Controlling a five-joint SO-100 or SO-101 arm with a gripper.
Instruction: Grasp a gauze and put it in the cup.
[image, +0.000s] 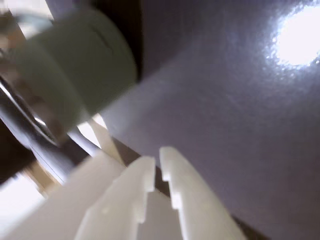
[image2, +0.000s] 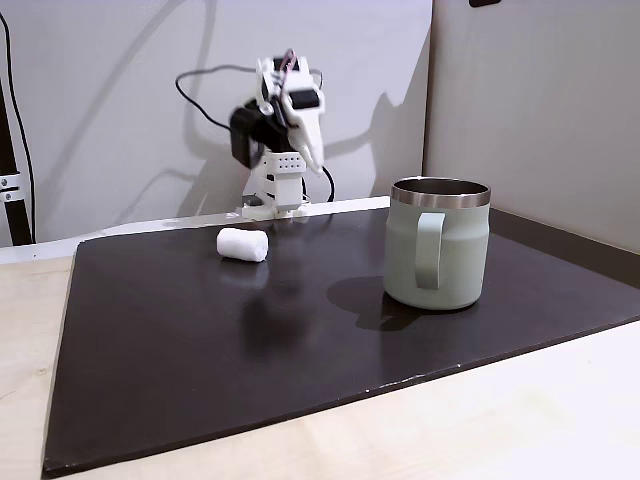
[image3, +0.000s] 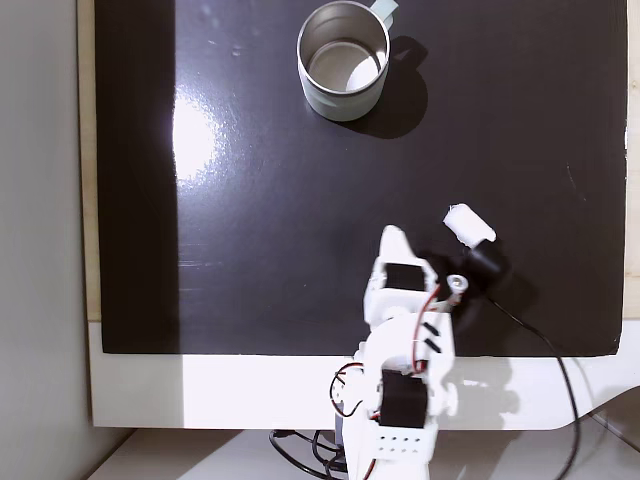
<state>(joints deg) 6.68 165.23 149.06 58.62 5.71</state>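
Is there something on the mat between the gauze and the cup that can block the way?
Nothing visible does. In a fixed view the gauze lies near the arm and the cup stands upright farther away, with bare dark mat between them. The tool is beside the gauze, with no object between them either.

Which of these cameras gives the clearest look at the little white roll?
The front fixed view: the gauze lies in the open on the dark mat. From above, the gauze sits right beside the arm, harder to pick out.

White plastic arm (image3: 405, 330) with black servos, thin red wires — black cable trailing behind.
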